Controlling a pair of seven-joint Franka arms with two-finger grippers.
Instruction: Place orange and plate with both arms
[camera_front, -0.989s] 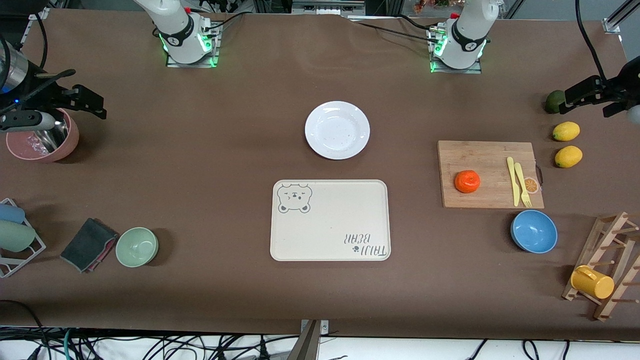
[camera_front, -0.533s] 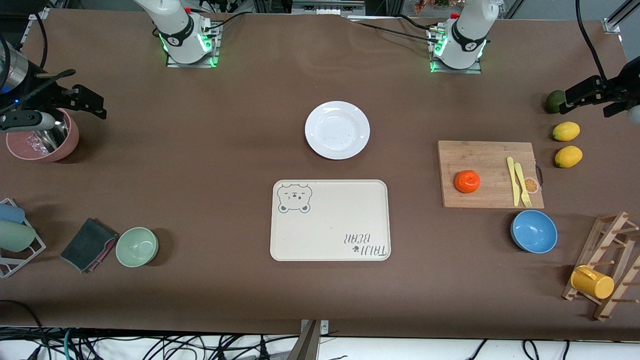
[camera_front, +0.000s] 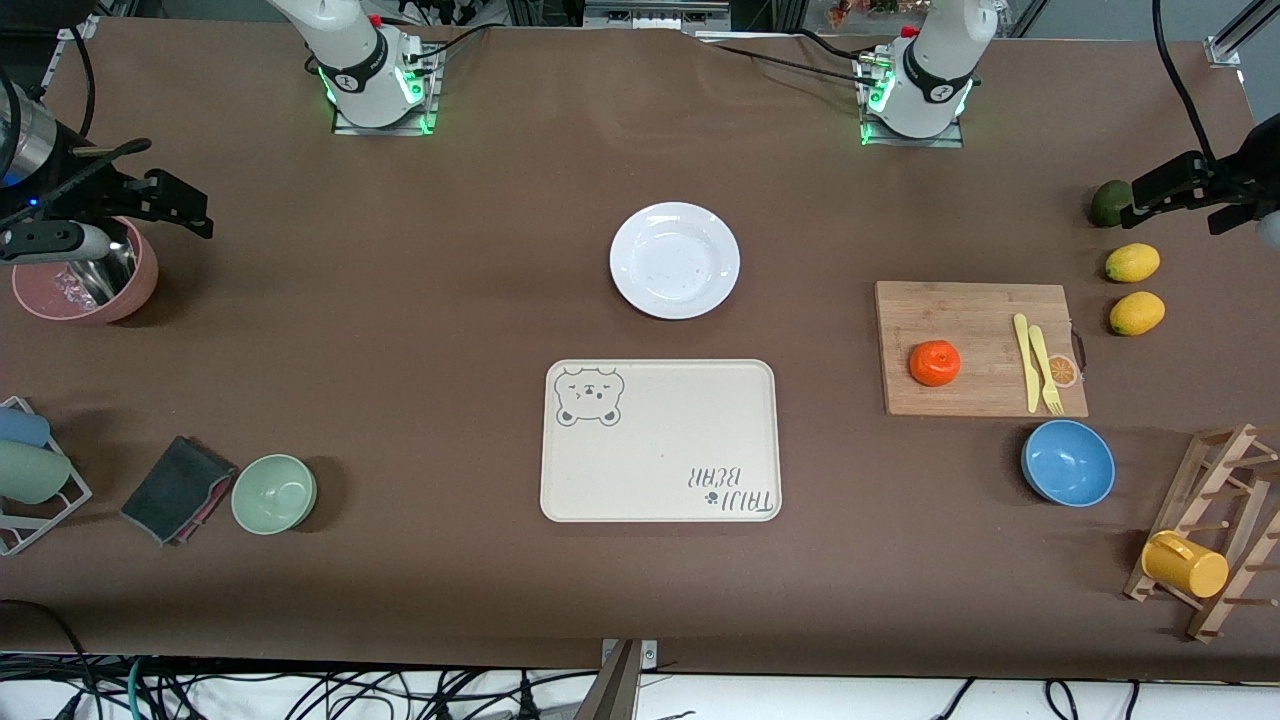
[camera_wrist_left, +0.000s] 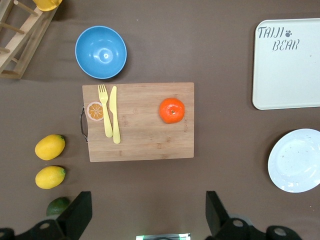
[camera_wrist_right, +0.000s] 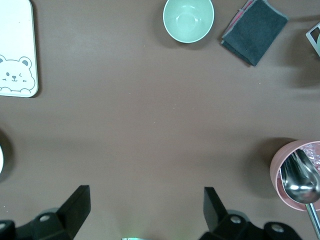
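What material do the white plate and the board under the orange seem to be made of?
The plate looks like glazed ceramic or melamine: glossy white with faint speckles. The board under the orange looks like bamboo or wood: matte, with visible grain strips.

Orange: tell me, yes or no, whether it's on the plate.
No, the orange sits on the cutting board, apart from the empty plate.

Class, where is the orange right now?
In the front view, the orange sits on the wooden cutting board toward the left arm's end, beside the yellow knife.
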